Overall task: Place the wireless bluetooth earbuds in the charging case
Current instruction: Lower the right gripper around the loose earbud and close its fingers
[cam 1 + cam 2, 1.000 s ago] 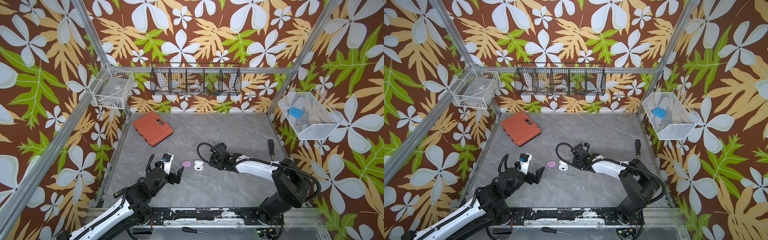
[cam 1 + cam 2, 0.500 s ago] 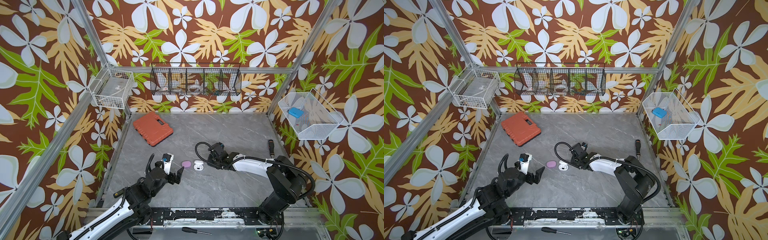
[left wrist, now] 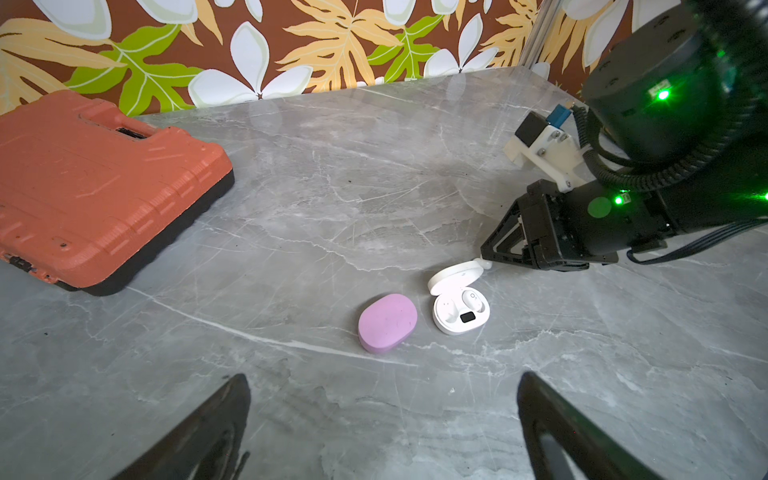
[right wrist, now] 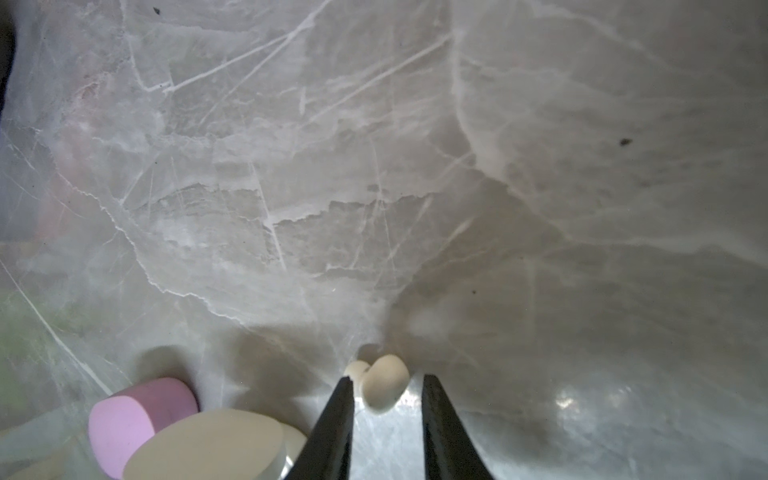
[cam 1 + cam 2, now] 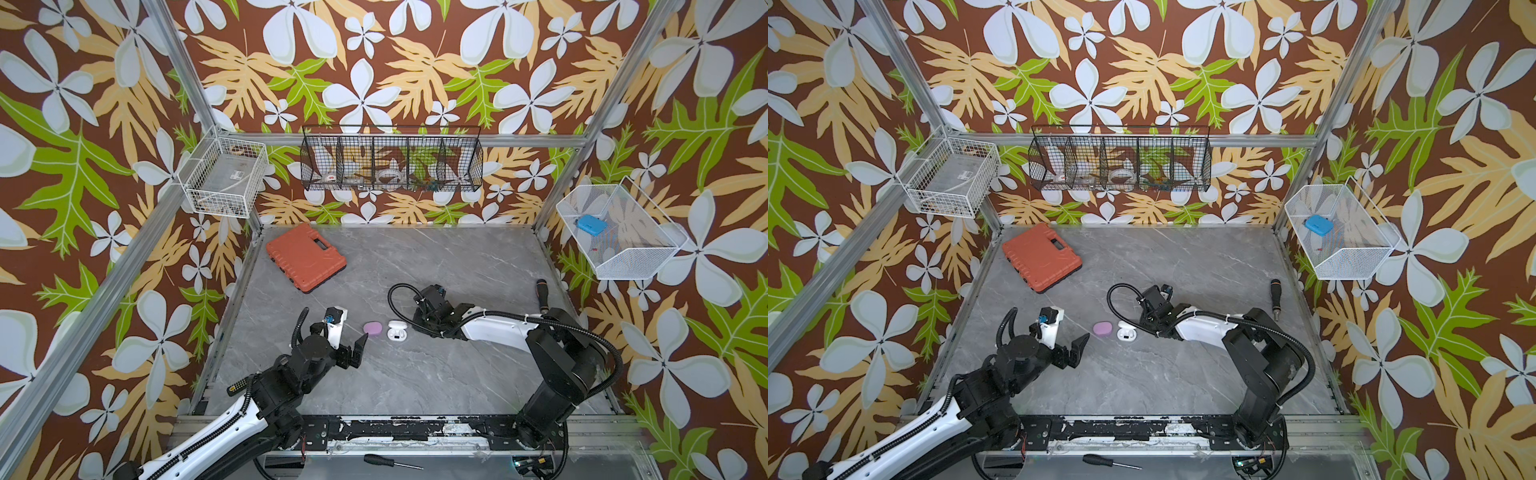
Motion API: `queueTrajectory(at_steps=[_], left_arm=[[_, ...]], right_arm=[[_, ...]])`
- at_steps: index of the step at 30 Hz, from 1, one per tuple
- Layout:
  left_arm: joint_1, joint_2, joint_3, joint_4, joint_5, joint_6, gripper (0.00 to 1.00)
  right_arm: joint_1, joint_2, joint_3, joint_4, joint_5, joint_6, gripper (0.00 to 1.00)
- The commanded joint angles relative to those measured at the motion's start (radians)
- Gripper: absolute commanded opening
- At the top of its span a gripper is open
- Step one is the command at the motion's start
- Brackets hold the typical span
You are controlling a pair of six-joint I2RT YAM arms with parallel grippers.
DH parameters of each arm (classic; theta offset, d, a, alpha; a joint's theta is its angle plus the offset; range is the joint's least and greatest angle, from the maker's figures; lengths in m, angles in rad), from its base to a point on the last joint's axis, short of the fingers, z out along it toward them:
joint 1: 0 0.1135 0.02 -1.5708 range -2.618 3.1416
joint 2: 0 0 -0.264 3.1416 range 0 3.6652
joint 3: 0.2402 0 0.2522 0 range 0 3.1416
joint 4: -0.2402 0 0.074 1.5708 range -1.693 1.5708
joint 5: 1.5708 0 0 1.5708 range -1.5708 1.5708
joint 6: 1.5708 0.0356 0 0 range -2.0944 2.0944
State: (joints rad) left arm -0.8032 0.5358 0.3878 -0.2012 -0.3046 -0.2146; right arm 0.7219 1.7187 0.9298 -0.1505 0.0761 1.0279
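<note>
Short of the white case (image 3: 446, 329), nearest: left gripper (image 3: 384, 377), spread wide, empty. Just beside that case: lilac case (image 3: 387, 322), shut. Inside the white case: seated bud (image 3: 471, 298), second socket (image 3: 448, 309) bare. Just past its lid (image 3: 455, 275): loose bud (image 4: 382, 390) on the table (image 4: 374, 166), closely flanked by right gripper (image 4: 385, 379); cannot tell whether pinched yet. Looks light, hard, slick; best taken gently across the rounded body.

Orange tool case (image 5: 305, 259) lies flat; screwdriver (image 5: 542, 293) near right wall
</note>
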Motion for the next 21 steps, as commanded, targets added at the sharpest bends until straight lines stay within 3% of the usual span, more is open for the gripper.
queueTrajectory(at_steps=[1, 21], left_arm=[[0.002, -0.002, 0.003, 0.027, 0.001, -0.001, 1.00], [0.001, -0.003, 0.002, 0.028, 0.005, 0.000, 1.00]], right_arm=[[0.000, 0.005, 0.008, 0.003, 0.005, -0.010, 0.28], [0.001, 0.042, 0.030, -0.006, 0.010, -0.020, 0.25]])
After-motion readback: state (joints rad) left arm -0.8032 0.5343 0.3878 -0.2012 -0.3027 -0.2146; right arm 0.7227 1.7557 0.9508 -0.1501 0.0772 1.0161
